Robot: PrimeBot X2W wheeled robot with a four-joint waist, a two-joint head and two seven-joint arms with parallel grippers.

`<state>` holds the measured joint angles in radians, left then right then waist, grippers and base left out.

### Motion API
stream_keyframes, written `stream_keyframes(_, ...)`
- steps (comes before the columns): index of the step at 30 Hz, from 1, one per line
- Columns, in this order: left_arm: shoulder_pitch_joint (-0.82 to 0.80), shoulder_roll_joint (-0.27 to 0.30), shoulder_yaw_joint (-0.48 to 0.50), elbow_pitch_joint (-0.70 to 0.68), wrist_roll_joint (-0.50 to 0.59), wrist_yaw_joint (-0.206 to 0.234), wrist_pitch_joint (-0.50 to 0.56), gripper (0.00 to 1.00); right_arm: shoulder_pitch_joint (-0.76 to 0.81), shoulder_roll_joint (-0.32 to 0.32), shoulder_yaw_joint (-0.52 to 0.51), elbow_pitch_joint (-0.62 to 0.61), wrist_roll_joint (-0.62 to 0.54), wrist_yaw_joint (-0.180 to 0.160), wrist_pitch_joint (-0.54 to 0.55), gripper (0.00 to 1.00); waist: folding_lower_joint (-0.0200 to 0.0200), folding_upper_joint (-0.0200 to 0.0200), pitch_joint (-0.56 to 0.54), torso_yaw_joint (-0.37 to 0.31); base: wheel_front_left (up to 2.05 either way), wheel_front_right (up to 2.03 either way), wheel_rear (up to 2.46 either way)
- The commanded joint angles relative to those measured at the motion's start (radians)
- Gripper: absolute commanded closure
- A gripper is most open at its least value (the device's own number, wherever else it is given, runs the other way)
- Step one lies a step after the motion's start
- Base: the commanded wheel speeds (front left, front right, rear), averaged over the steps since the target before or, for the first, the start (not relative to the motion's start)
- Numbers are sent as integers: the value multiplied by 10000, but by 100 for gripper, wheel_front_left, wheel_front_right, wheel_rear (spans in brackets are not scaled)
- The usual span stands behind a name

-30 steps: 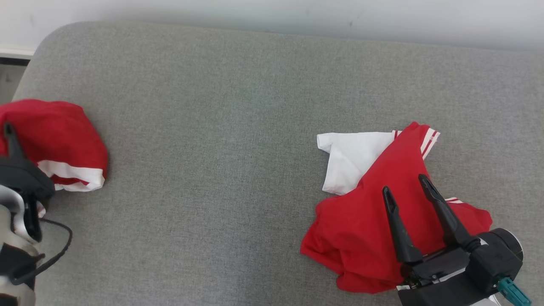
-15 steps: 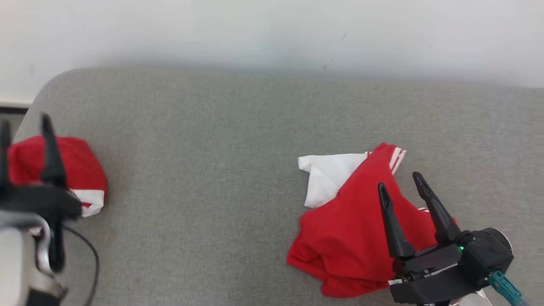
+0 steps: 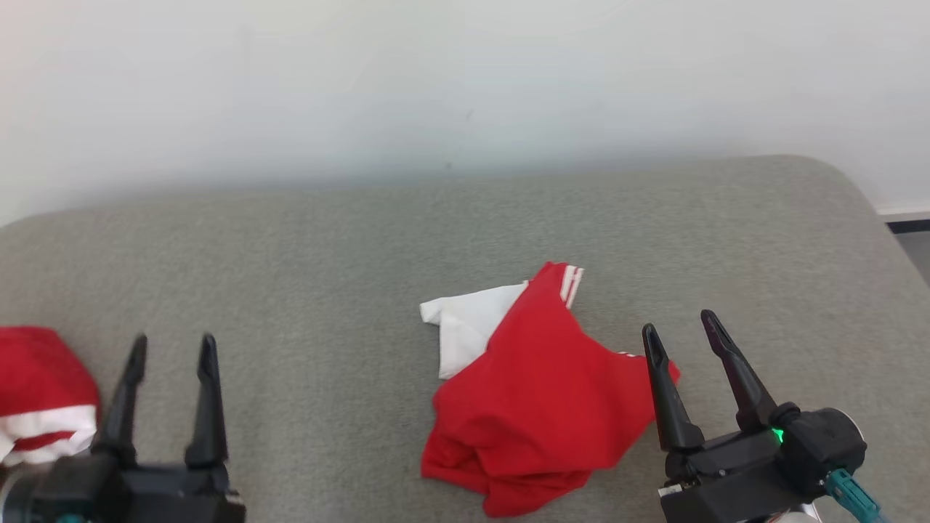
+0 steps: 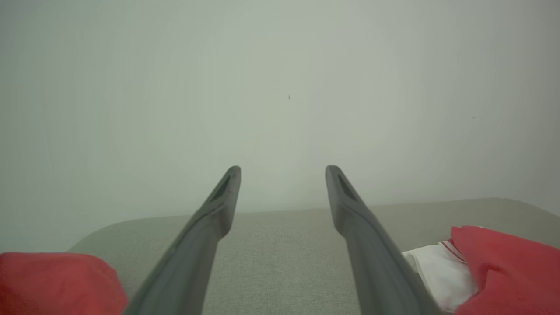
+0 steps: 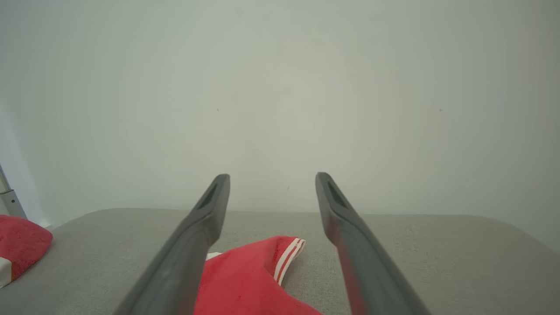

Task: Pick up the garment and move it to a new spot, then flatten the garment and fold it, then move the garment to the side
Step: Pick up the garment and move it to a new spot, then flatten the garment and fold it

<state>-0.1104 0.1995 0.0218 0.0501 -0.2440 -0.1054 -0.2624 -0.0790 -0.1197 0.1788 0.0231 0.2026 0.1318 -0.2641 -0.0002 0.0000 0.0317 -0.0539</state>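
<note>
While both pairs of jaws are being held wide apart with nothing between them, a folded red garment with a white band is being carried by the grey fabric-covered tabletop at the far left, partly cut off by the edge of the head view. Just to its right, the left gripper is being held over the bare cloth surface, clear of that garment, with its fingers pointing toward the pale wall. Near the middle, a crumpled red-and-white garment is being shown lying in a loose heap, with a white part and a striped cuff at its far side. At the right, the right gripper is being held just beside this heap, its left finger being seen over the red edge; whether contact is being made cannot be told.
</note>
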Motion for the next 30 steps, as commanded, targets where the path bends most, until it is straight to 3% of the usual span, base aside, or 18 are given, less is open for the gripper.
stream_keyframes(1, 735, -380, -66, -414, 167, -28, -19, 0, 245, 0, -100, 57, 76, -22, -13, 0, 2, 0, -413, -725, 0, 0, 0)
stream_keyframes(8, 2074, -923, -187, -1370, 463, -181, -20, 0, 784, 9, 5, 26, -83, -22, -13, 0, 2, 0, -693, -1134, 0, 0, 0)
stream_keyframes(30, 2956, -1318, -760, 9, 949, -255, -20, 0, 1972, 228, -164, 31, -354, -22, -13, 0, 2, 0, -1310, -1164, 0, 0, 0)
